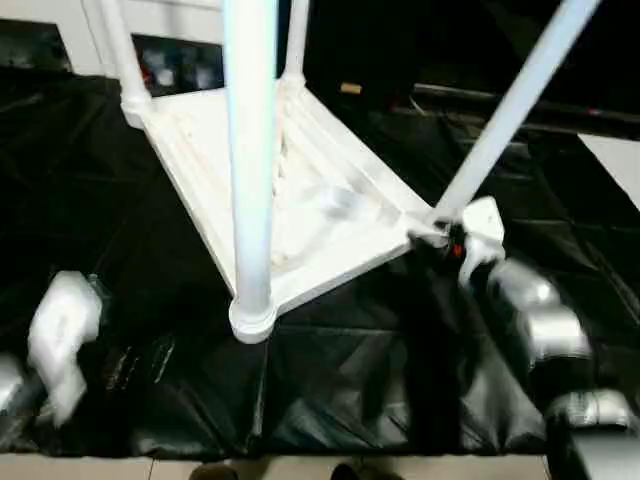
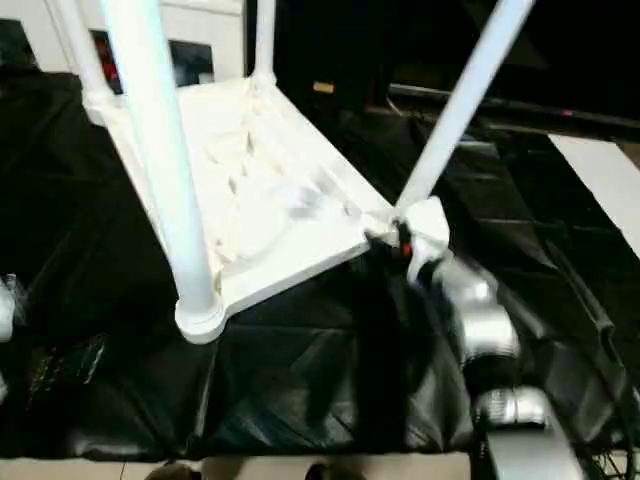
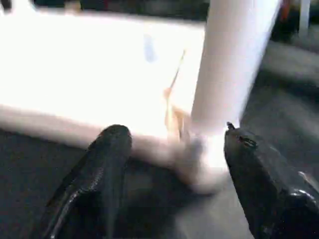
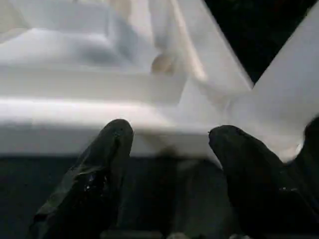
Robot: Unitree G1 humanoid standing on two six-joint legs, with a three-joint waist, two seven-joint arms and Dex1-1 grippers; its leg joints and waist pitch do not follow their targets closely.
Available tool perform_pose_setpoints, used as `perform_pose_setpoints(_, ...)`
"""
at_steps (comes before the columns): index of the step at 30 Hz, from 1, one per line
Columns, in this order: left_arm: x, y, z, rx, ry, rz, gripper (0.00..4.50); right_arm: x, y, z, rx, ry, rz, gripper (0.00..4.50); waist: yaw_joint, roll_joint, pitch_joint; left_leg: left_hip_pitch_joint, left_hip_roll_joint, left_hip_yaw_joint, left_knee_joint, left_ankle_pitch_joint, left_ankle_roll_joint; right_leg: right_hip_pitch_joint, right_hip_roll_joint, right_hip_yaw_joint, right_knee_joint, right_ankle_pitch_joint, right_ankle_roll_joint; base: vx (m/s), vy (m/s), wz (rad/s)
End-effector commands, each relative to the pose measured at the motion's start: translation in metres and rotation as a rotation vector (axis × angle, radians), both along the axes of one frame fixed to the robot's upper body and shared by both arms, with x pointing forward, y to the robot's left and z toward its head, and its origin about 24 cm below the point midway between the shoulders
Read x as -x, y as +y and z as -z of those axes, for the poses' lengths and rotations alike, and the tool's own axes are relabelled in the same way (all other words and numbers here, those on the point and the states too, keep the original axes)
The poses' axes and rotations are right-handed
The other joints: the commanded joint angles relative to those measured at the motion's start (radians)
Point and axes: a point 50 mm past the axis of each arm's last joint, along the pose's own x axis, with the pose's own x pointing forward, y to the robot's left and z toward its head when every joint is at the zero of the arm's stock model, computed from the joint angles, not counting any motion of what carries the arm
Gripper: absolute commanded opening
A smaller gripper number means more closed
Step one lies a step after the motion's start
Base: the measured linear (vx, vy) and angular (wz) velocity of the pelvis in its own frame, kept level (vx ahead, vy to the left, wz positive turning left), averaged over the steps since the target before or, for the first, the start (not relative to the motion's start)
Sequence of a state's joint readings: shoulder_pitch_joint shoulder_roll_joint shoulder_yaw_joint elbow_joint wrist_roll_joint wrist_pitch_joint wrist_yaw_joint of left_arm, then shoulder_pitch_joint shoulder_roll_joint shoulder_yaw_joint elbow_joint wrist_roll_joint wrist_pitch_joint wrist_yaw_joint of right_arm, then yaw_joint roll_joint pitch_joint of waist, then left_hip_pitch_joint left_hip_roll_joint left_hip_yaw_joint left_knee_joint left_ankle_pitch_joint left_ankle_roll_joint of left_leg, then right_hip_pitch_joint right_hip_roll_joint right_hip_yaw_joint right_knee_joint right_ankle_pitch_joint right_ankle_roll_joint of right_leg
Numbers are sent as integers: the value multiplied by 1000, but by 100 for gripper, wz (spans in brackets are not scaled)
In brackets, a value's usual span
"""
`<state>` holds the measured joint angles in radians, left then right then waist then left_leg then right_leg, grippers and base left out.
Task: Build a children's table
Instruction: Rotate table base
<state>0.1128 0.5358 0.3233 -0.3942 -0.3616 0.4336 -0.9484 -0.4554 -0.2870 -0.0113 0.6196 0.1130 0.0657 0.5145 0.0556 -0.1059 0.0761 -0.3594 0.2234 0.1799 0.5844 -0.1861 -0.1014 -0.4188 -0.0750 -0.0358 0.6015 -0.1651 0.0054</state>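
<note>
The children's table lies upside down on a black sheet, its ribbed white tabletop (image 1: 330, 230) facing up. White legs stand in its corner sockets: a near one (image 1: 250, 150), a tilted one at the right corner (image 1: 510, 110), and two at the back (image 1: 118, 50). My right gripper (image 1: 445, 240) is at the tabletop's right corner by the tilted leg's base. In the right wrist view the right gripper (image 4: 172, 130) is open, with the tabletop's rim (image 4: 75, 114) just past its fingertips. My left gripper (image 1: 60, 340) hangs low at the left, apart from the table. It is open (image 3: 174, 134), facing the near leg's socket (image 3: 209, 164).
The black sheet (image 1: 100, 180) covers the floor around the table, with folds and creases. A white cabinet (image 1: 60, 20) stands at the back left. A pale panel (image 1: 615, 160) lies at the right edge. A strip of bare floor (image 1: 300, 468) runs along the front.
</note>
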Motion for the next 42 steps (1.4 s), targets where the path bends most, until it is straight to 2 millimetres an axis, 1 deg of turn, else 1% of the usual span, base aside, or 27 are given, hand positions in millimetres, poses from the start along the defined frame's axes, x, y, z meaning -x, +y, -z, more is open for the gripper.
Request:
perform_pose_setpoints(1,-6,-13,2,53,12,62,371,2,-3,-3,-4,-13,24,299,1,26,-71,12,-2,13,-69,-183,-2,44,-28,28,-44,-117,-188,0,0,0)
perform_pose_setpoints(2,-10,-17,2,63,9,82,371,4,-2,-1,3,-9,30,299,2,31,-73,11,-2,12,-68,-184,-5,46,-29,29,-42,-119,-189,0,0,0)
perform_pose_setpoints(3,-16,-23,3,73,3,105,383,7,-2,2,15,-5,33,299,0,24,-70,7,-3,12,-69,-201,-7,47,-29,29,-47,-153,-180,0,0,0)
perform_pose_setpoints(4,-20,-26,3,79,-1,115,397,8,-2,4,20,-2,36,299,-2,25,-68,9,-4,11,-68,-250,-13,42,-30,29,-54,-237,-163,0,0,0)
perform_pose_setpoints(6,-30,-34,3,98,-7,154,408,10,-3,9,26,18,52,299,-2,25,-68,14,-4,10,-67,-293,-19,36,-32,29,-63,-311,-145,0,0,0)
perform_pose_setpoints(7,-34,-39,2,112,-11,175,408,10,-2,10,31,21,54,299,-2,30,-67,12,-4,7,-69,-299,-22,38,-33,29,-63,-324,-141,0,0,0)
perform_pose_setpoints(9,-38,-46,0,139,-16,202,420,11,-2,12,42,29,54,299,-1,26,-69,14,-4,5,-69,-310,-27,36,-32,27,-66,-350,-134,0,0,0)
perform_pose_setpoints(10,-40,-49,-1,152,-18,214,436,10,-1,13,48,34,53,299,-1,31,-69,13,-3,3,-69,-310,-30,37,-34,27,-64,-345,-135,0,0,0)
perform_pose_setpoints(12,-46,-77,-8,232,-23,327,445,5,7,20,107,67,32,299,-1,37,-70,13,-4,3,-68,-317,-36,35,-32,25,-65,-348,-142,0,0,0)
perform_pose_setpoints(13,-47,-80,-8,237,-22,339,445,5,9,21,109,72,32,299,-3,35,-72,11,-4,1,-68,-315,-41,37,-33,23,-63,-334,-154,0,0,0)
perform_pose_setpoints(14,-47,-85,-9,246,-20,361,445,3,11,22,113,80,31,299,-2,39,-72,10,-4,0,-68,-313,-43,39,-33,23,-61,-327,-157,0,0,0)
perform_pose_setpoints(15,-47,-90,-9,254,-18,382,445,1,14,23,116,88,31,299,-1,35,-74,9,-5,1,-66,-306,-39,41,-34,24,-60,-312,-159,0,0,0)
perform_pose_setpoints(19,-48,-123,-6,288,5,500,445,-11,31,24,127,99,30,299,2,34,-79,8,-4,6,-61,-253,-28,42,-34,24,-52,-246,-182,0,0,0)
perform_pose_setpoints(20,-48,-123,-6,288,5,500,445,-11,31,24,127,99,30,299,1,35,-79,6,-5,6,-60,-247,-29,43,-34,24,-49,-242,-185,0,0,0)
perform_pose_setpoints(22,-50,-144,-4,300,18,546,445,-16,40,21,96,95,31,299,0,34,-81,2,-5,5,-60,-220,-29,50,-33,23,-44,-199,-186,0,0,0)
perform_pose_setpoints(23,-51,-149,-4,302,18,555,445,-17,42,20,93,93,31,299,-2,31,-81,0,-6,4,-61,-216,-27,53,-31,22,-44,-198,-184,0,0,0)
perform_pose_setpoints(24,-52,-158,-4,308,17,567,445,-19,46,19,88,91,29,299,0,34,-82,5,-4,5,-59,-218,-28,50,-33,22,-45,-198,-185,0,0,0)
perform_pose_setpoints(25,-54,-164,-4,316,18,573,445,-20,48,19,86,90,25,299,-5,32,-81,-2,-5,3,-60,-218,-28,55,-33,22,-44,-197,-185,0,0,0)
perform_pose_setpoints(27,-56,-181,-5,333,13,598,445,-21,56,18,68,84,-3,299,-9,33,-82,2,-5,3,-58,-242,-29,53,-34,22,-49,-225,-181,0,0,0)
perform_pose_setpoints(32,-57,-201,-5,346,13,635,445,-21,64,18,63,88,-32,299,-22,30,-84,-12,-6,-3,-58,-229,-23,63,-39,18,-50,-248,-169,0,0,0)
perform_pose_setpoints(33,-57,-207,-6,351,11,646,445,-21,66,19,67,88,-36,299,-22,30,-83,-10,-6,-2,-57,-232,-21,61,-38,18,-51,-249,-170,0,0,0)
perform_pose_setpoints(34,-56,-218,-7,360,9,666,445,-21,66,20,71,88,-27,299,-22,39,-83,-4,-5,-2,-56,-242,-19,56,-37,18,-51,-248,-178,0,0,0)
perform_pose_setpoints(35,-56,-218,-7,360,9,666,445,-21,66,20,71,88,-27,299,-26,35,-82,-3,-5,0,-56,-253,-17,53,-35,18,-56,-253,-180,0,0,0)
perform_pose_setpoints(37,-54,-232,-9,367,4,693,445,-21,65,21,84,82,-7,299,-27,35,-82,-2,-4,-2,-57,-272,-16,54,-35,17,-56,-262,-186,0,0,0)
perform_pose_setpoints(40,-53,-236,-9,361,-7,698,445,-20,60,22,97,71,4,299,-29,32,-83,-3,-4,-2,-57,-271,-10,56,-35,16,-56,-250,-191,0,0,0)
perform_pose_setpoints(41,-52,-233,-8,358,-7,697,445,-18,56,22,102,65,10,299,-33,39,-83,1,-4,0,-56,-281,-7,52,-33,16,-59,-244,-196,0,0,0)
perform_pose_setpoints(42,-52,-232,-8,356,-8,697,445,-18,54,22,105,62,12,299,-33,38,-82,1,-5,0,-55,-286,-5,53,-32,16,-59,-251,-194,0,0,0)
